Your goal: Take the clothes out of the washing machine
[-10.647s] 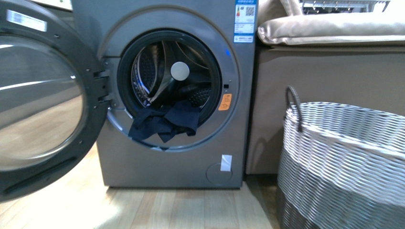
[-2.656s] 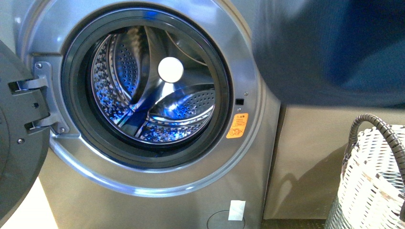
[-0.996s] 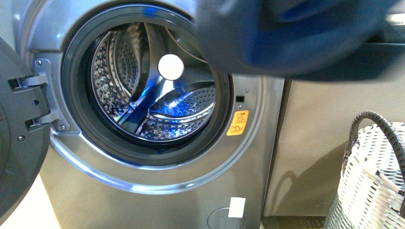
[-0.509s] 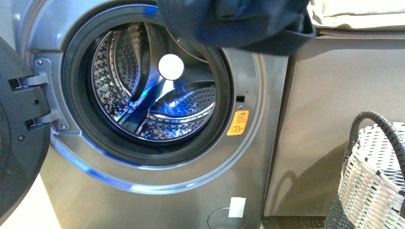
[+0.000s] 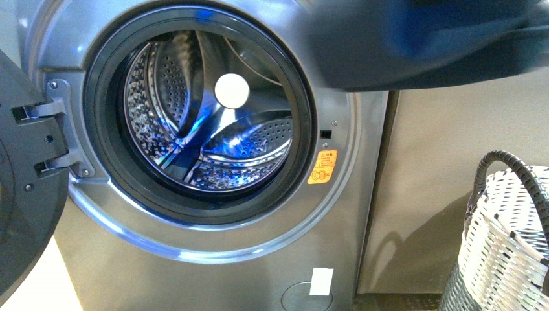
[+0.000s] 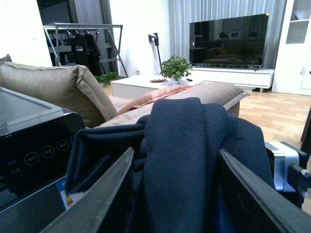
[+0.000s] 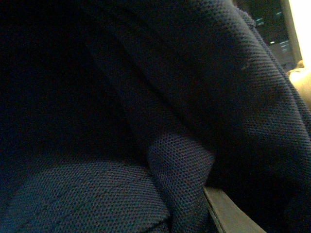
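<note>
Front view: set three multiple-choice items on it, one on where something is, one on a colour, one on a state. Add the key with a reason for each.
1. Where are the clothes relative to the washing machine?
A. Inside it
B. Lying below it
C. Held up outside it, in the upper right of the view

2. What colour is the sticker on the machine's front?
A. Orange-yellow
B. Green
C. Pink

3. How is the door?
A. Shut
B. Open, swung out to the left
C. Taken off

Key:
1 C: dark blue fabric fills the upper right, while the drum shows only bare perforated steel.
2 A: it stands out orange-yellow against the grey metal.
3 B: the door hangs on its hinges at the left edge, leaving the drum in plain sight.
</note>
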Controlling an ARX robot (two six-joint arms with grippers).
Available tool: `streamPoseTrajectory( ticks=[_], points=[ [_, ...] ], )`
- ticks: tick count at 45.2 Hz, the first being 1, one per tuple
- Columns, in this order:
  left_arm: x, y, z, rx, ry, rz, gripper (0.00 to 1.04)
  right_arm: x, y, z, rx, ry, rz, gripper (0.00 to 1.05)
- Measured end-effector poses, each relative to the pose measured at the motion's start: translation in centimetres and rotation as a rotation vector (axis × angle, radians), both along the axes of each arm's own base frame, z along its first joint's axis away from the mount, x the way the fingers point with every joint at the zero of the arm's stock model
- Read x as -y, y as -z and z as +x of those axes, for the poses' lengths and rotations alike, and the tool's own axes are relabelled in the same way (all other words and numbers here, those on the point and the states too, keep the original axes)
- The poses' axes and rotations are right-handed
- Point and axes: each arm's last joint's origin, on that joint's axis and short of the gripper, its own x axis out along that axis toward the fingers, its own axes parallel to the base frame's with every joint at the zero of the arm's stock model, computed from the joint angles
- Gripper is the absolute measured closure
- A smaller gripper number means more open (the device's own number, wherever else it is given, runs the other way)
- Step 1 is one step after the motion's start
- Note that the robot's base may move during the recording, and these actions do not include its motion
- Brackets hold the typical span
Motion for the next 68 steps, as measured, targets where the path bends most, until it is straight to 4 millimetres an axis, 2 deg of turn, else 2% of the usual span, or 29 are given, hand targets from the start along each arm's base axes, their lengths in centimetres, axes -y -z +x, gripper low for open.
streamPoseTrajectory(
  ticks=[5,9,11,18,24,28,32,40,47,52,57,60,66,68],
  points=[
    [0.0,0.0,0.0,0.001,0.0,-0.001,0.3,1.6,-0.4,0.2,0.003,0.065,0.031,0.94],
    [0.0,0.0,0.0,0.001,0.0,-0.001,0.1,3.7,-1.3,0.1,0.015,0.155,0.064,0.94],
    [0.0,-0.1,0.0,0.002,0.0,-0.001,0.05,4.5,-1.6,0.0,0.017,0.19,0.072,0.94],
    [0.0,-0.1,0.0,0.003,0.0,-0.002,0.06,7.7,-2.2,-1.3,-0.048,0.332,0.047,0.94],
    [0.0,-0.1,-0.1,0.004,0.0,-0.002,0.06,10.1,-1.1,-2.9,-0.148,0.385,-0.006,0.95],
    [0.0,-0.1,-0.1,0.004,0.0,-0.002,0.06,11.4,0.4,-3.6,-0.225,0.399,-0.034,0.95],
    [0.0,-0.1,-0.1,0.004,0.0,-0.002,0.06,12.7,2.8,-4.0,-0.329,0.404,-0.049,0.95],
    [0.0,-0.1,-0.1,0.004,0.0,-0.002,0.06,15.3,9.8,-4.3,-0.613,0.426,-0.053,0.95],
    [0.0,-0.1,-0.1,0.004,0.0,-0.002,0.06,16.1,13.5,-4.9,-0.749,0.436,-0.065,0.93],
    [0.0,-0.1,-0.1,0.004,0.0,-0.002,0.06,16.0,15.4,-5.4,-0.816,0.409,-0.085,0.69],
    [0.0,-0.1,-0.1,0.004,0.0,-0.002,0.06,15.5,15.9,-5.8,-0.832,0.376,-0.09,0.43],
    [-0.1,-0.1,-0.1,0.004,0.0,-0.002,0.06,15.0,15.6,-6.0,-0.833,0.356,-0.082,0.29],
    [-0.1,-0.1,-0.1,0.004,0.0,-0.002,0.06,14.1,14.3,-6.4,-0.779,0.337,-0.064,0.08],
    [-0.1,-0.1,-0.1,0.004,0.0,-0.002,0.06,13.7,13.6,-6.7,-0.741,0.333,-0.054,0.06]
  ],
)
